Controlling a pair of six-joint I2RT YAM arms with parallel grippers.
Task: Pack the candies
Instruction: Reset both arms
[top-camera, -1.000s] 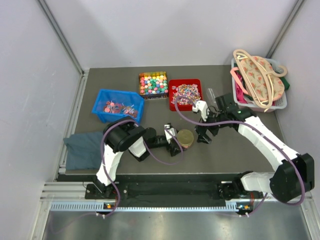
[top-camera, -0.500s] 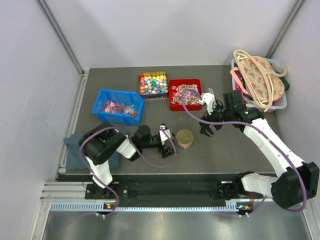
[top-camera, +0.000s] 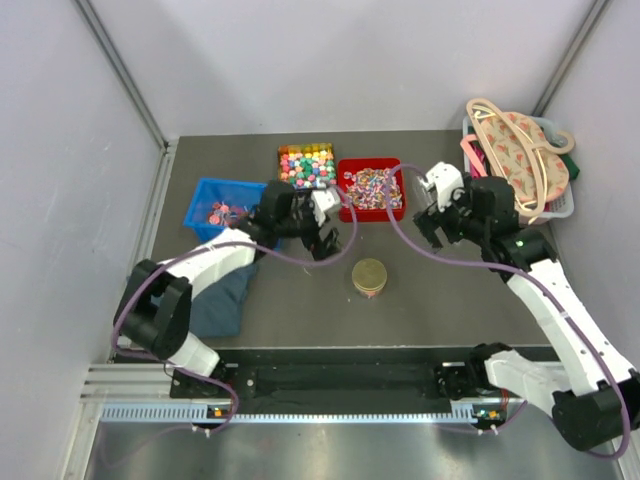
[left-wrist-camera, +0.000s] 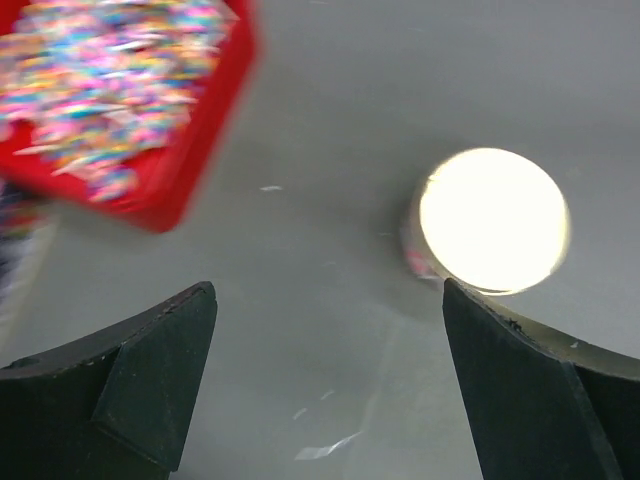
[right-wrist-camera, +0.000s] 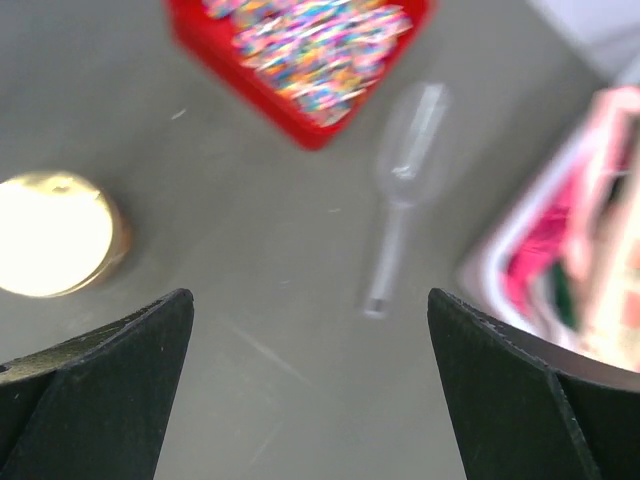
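Twist-wrapped candies (top-camera: 372, 187) fill a red tray (top-camera: 345, 212). Multicoloured rounded candies (top-camera: 307, 165) lie in a tray to its left, and a few more candies (top-camera: 228, 211) sit in a blue bin (top-camera: 205, 190). A round jar with a pale gold lid (top-camera: 369, 274) stands on the mat. My left gripper (top-camera: 326, 228) hovers open between the blue bin and the red tray, its view showing the red tray (left-wrist-camera: 170, 200) and the lid (left-wrist-camera: 493, 220). My right gripper (top-camera: 432, 222) hangs open just right of the red tray. Neither gripper holds anything.
A clear plastic scoop (right-wrist-camera: 405, 170) lies on the mat between the red tray (right-wrist-camera: 300, 125) and a white basket (top-camera: 560, 205) of hangers and cloth at the back right. A dark blue cloth (top-camera: 215, 300) lies at the front left. Grey walls enclose the mat.
My left arm swung away from the jar and back toward the trays. My right arm rose and drew back to the right. Both grippers stayed open.
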